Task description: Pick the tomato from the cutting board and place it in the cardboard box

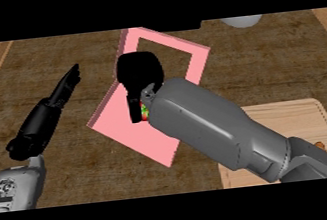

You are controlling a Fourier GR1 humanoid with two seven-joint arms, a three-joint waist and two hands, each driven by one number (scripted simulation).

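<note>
While the left hand (51, 111) rests at the view's left with fingers straight and holds nothing, keep it there. At centre, the right hand (138, 79) hangs over the pink cardboard box (128, 131), fingers curled round the tomato (145, 112), of which only a red-green sliver shows under the palm. Lower the hand inside the walls before opening the fingers, judging by the rim. At right, the cutting board (301, 117) lies under the right forearm.
</note>
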